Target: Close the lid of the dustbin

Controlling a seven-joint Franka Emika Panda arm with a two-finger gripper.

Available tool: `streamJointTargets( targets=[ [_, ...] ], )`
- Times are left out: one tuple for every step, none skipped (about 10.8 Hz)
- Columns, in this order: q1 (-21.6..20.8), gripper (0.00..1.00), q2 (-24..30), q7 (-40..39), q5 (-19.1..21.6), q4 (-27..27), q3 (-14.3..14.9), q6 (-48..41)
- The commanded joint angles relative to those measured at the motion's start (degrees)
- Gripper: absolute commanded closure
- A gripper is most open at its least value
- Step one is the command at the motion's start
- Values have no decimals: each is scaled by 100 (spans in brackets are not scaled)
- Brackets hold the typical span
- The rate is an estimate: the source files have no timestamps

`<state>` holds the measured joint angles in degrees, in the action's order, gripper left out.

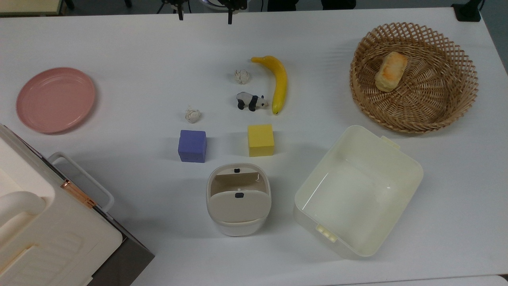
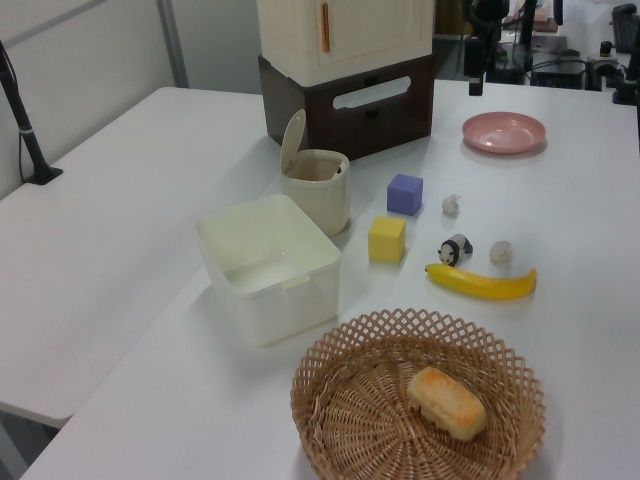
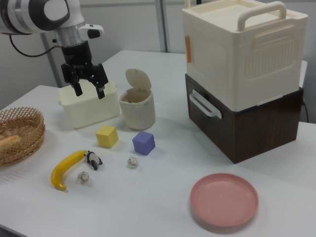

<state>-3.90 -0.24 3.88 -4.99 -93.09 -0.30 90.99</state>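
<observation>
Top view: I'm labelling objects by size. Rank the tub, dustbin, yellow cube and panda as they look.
1. tub
2. dustbin
3. yellow cube
4. panda

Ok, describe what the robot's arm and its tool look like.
In the right view the arm has glossy white rounded shells with a dark grey ring at a joint and a black cable trailing behind it. A white wrist block leads to the tool, which is black, with two slim black fingers. In the top view the fingertips show as thin dark prongs.
</observation>
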Motion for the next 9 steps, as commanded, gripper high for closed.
streamJointTargets(
  targets=[
    [-14, 0, -37, 69, 86, 142, -14, 33],
    [3, 0, -46, 61, 86, 177, -14, 42],
    [12, 0, -55, 52, 77, 177, -14, 68],
    [21, 0, -64, 43, 86, 177, -14, 181],
    [12, 0, -116, 43, 86, 177, -14, 208],
    [-5, 0, -108, 43, 86, 177, -14, 209],
    [-14, 0, -90, 43, 95, 177, -22, 209],
    [-23, 0, -73, 52, 95, 186, -31, 200],
    [-32, 0, -73, 52, 95, 186, -40, 209]
  ],
)
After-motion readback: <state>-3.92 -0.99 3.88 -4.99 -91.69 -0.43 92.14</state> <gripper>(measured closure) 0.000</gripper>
